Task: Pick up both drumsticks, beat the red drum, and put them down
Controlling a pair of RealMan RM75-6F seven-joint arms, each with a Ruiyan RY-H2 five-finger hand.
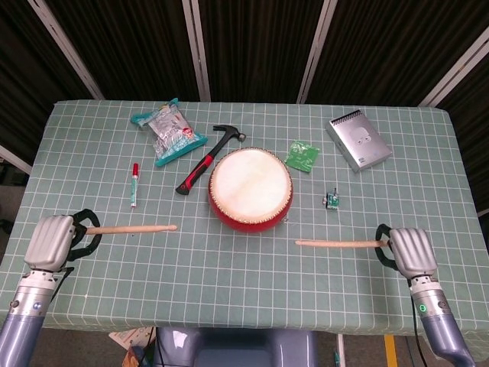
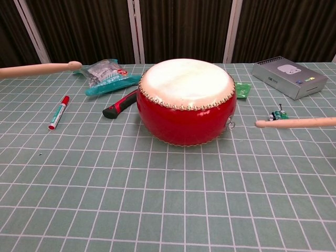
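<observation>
The red drum [image 1: 250,189] with a white skin stands at the table's middle, also large in the chest view [image 2: 186,100]. My left hand [image 1: 52,241] grips one wooden drumstick [image 1: 131,228] at the left edge, its tip pointing toward the drum. In the chest view this left drumstick [image 2: 39,69] hangs in the air at the upper left. My right hand [image 1: 406,251] holds the other drumstick [image 1: 336,244], raised and level, its tip aimed at the drum's right side. The chest view shows that right drumstick [image 2: 296,123] clear of the cloth. Neither hand appears in the chest view.
Behind the drum lie a red-and-black hammer [image 1: 207,160], a snack packet [image 1: 169,131], a green packet [image 1: 303,156] and a silver box [image 1: 358,141]; a red marker lies left of the drum. A small toy [image 1: 332,199] sits right of the drum, near the right stick.
</observation>
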